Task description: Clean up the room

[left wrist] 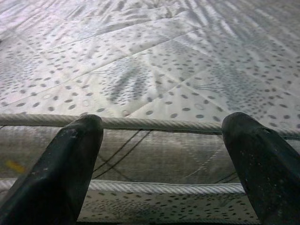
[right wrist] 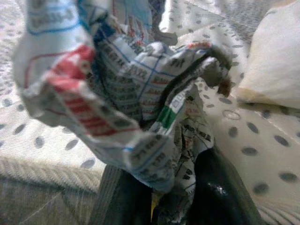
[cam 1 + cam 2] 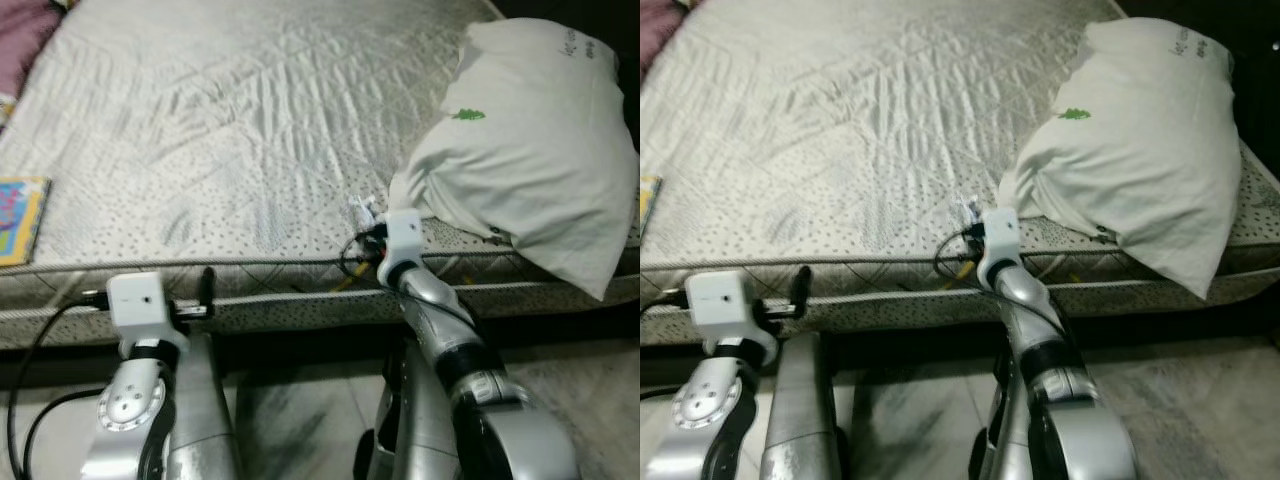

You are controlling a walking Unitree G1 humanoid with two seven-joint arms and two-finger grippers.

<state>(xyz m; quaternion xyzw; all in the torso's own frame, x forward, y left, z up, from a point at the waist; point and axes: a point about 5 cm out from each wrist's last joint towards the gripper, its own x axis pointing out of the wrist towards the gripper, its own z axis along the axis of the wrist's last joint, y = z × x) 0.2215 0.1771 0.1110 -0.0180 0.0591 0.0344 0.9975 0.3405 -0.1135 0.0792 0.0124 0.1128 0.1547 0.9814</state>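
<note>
I see my right gripper (image 2: 159,201) closed on a crumpled paper (image 2: 122,89), a printed wad with red, blue and green marks, pinched between the two black fingers (image 2: 220,192). It sits just over the near edge of the mattress (image 3: 240,130), close beside the lower corner of the white pillow (image 3: 530,150). The wad is balled up, so I cannot tell a long axis; its bulk stands up above the fingertips, away from the wrist. From the head views it is only a small white scrap (image 3: 364,212) at the end of the right arm, and the print is legible only from the right wrist.

The pillow lies on the mattress's near right corner, its long axis running diagonally, with one corner hanging over the near edge.

My left gripper (image 1: 159,164) hangs in front of the mattress's side, below its corded seam, fingers spread apart with nothing between them. A colourful book (image 3: 20,215) lies flat near the mattress's left edge
</note>
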